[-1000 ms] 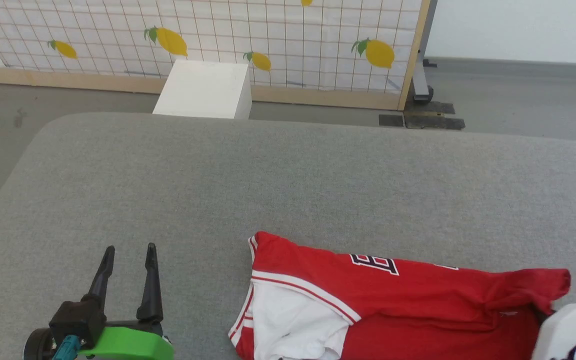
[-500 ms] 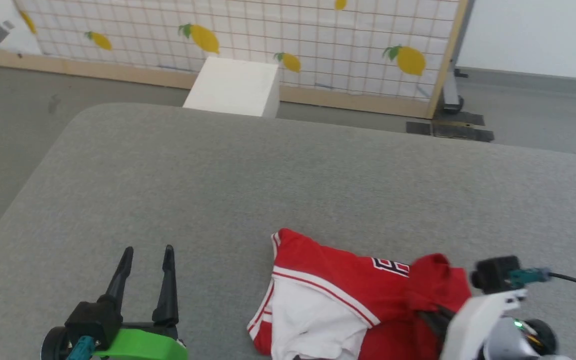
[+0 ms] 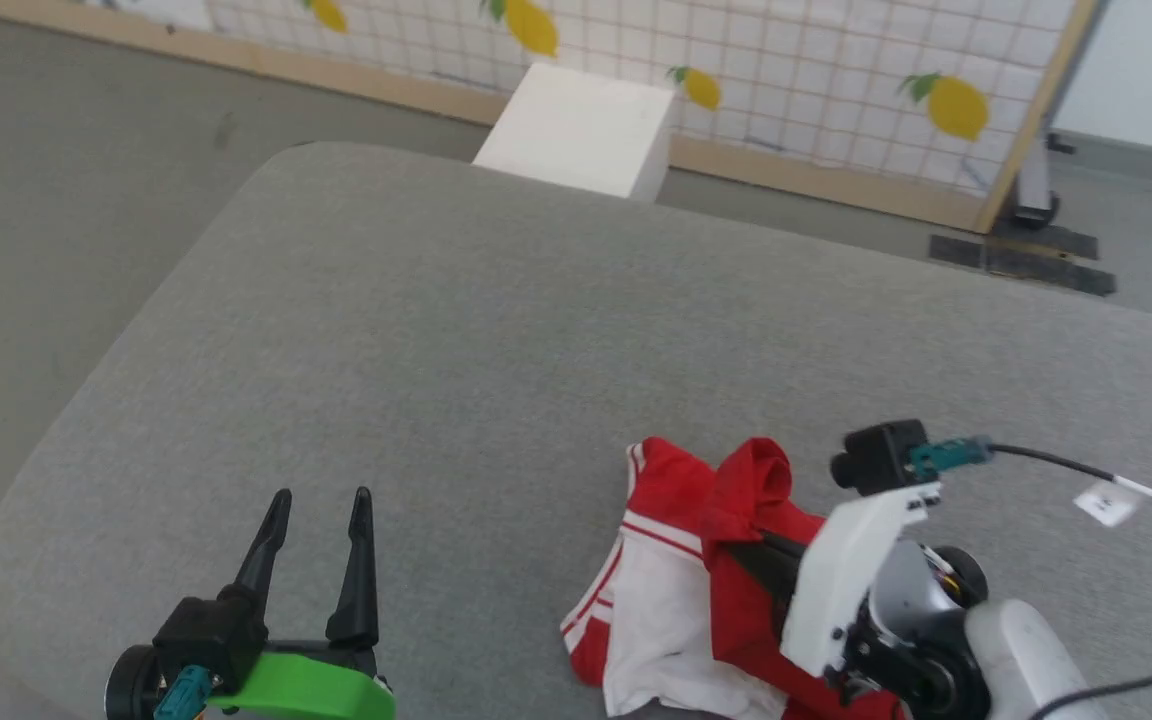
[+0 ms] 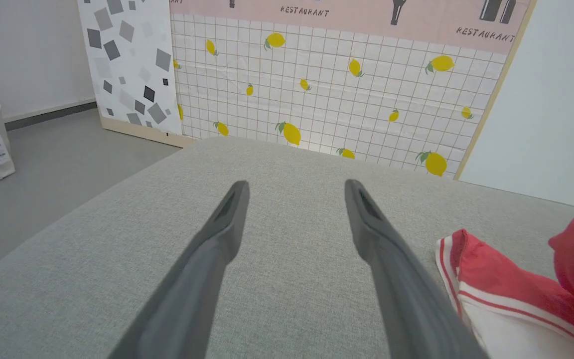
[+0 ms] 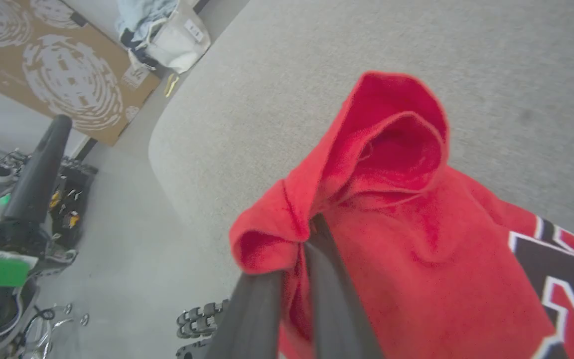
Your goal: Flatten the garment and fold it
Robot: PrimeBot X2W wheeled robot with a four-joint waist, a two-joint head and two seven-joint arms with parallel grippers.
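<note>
You've got bright, even, diffuse light in all views; shadows faint, soft; head view slightly smeared; garment point(image 5: 391, 249) blurry close to right wrist lens; wrist-view edges bow.

The shirt point(image 5: 416, 259) is soft, slightly fuzzy matt cloth, both red body and white sleeve. The pad point(image 3: 496, 330) under it is grey woven fabric, coarse and matt. The left gripper point(image 3: 322, 494) has fingers point(image 4: 217, 239) of smooth, matt dark plastic. Its green mount point(image 3: 301, 690) is glossier plastic. The box point(image 3: 581, 130) is smooth, matt white; the screen's frame point(image 3: 836, 188) is pale wood.
</note>
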